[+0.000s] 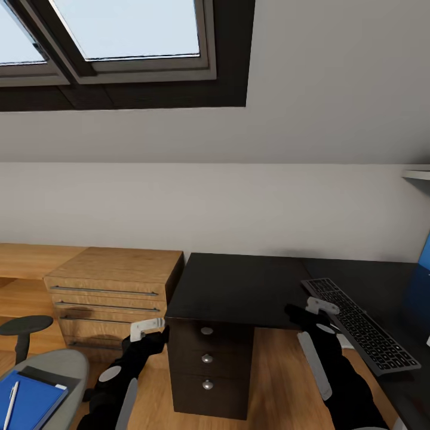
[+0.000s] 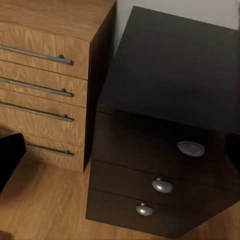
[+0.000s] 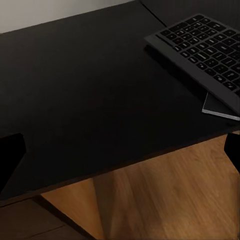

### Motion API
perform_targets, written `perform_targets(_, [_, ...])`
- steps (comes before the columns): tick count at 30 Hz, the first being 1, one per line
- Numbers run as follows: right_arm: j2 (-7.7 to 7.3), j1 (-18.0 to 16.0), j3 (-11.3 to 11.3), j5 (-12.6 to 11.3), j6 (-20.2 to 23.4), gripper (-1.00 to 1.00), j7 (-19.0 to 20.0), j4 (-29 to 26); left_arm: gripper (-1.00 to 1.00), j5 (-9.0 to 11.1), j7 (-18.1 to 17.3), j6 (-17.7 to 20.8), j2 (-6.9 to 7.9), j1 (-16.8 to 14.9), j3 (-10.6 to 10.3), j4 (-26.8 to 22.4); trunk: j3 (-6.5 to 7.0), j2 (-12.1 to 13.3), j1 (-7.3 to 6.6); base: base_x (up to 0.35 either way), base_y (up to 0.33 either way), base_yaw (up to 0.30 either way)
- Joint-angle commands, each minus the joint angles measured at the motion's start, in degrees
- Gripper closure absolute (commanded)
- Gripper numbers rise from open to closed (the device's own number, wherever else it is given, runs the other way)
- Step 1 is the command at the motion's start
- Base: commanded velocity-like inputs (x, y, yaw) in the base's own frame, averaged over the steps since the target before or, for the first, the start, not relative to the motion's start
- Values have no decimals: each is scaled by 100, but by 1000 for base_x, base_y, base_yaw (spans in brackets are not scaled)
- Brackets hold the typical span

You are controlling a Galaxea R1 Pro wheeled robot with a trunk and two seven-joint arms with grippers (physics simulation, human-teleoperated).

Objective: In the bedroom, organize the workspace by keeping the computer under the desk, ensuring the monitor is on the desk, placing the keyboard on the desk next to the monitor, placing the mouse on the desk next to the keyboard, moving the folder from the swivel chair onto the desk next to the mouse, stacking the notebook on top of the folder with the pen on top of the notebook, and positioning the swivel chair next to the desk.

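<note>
The glossy black desk [image 1: 239, 283] stands ahead, its three-drawer unit [image 1: 207, 358] with round silver knobs below it. The keyboard [image 1: 358, 325] lies slanted on the desk's right part and shows again as keyboard [image 3: 205, 50]. At lower left the swivel chair's grey seat [image 1: 68, 365] carries the blue folder [image 1: 33, 397]. The pale pen [image 1: 11, 403] lies on the folder. A dark-grey notebook [image 1: 43, 377] shows along the folder's far edge. My left gripper [image 1: 156, 332] hangs open in front of the drawers [image 2: 160, 185]. My right gripper [image 1: 310, 310] is open over the desk's front edge [image 3: 125, 165].
A light-wood drawer chest [image 1: 110, 289] stands against the desk's left side. The chair's black armrest [image 1: 24, 325] is at far left. A blue panel [image 1: 425, 260] sits at the right edge under a shelf [image 1: 418, 174]. Wood floor [image 1: 275, 370] lies under the desk.
</note>
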Motion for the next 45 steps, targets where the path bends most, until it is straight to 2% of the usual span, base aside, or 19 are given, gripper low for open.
perform_targets(1, [-1, -3, -3, -61, 13, -100, -33, -11, -100, 10, 18, 31, -3, -4, 3, -41, -4, -4, 0, 0, 0, -115])
perform_targets(9, [-10, -2, -4, -61, 13, -100, -25, -12, -100, 10, 17, 31, -3, -4, 3, -293, 29, -4, 0, 0, 0, -205])
perform_targets(33, [-8, -2, -1, -70, -21, -100, 12, 79, -100, 10, 17, 29, -3, -4, 3, -296, 79, -4, 0, 0, 0, -253])
perform_targets(45, [-2, -2, 25, -70, -22, -100, 19, 93, -100, 10, 14, 31, -3, -4, 3, -298, 79, -4, 0, 169, 33, -43])
